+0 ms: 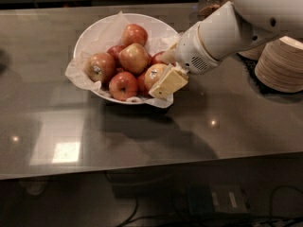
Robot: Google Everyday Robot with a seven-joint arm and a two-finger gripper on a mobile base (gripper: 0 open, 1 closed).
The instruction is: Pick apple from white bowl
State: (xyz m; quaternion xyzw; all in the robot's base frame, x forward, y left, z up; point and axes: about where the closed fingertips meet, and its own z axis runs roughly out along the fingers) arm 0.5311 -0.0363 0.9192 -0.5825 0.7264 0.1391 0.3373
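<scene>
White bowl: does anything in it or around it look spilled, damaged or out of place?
Nothing is spilled or damaged. All apples sit inside the white bowl. Only its crumpled paper liner looks untidy, hanging over the rim on the left and front. The gripper is at the bowl's right side, beside the palest apple.

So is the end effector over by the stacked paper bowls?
No, the end effector is at the rim of the white bowl, beside the pale apple, apart from the stacked paper bowls.
</scene>
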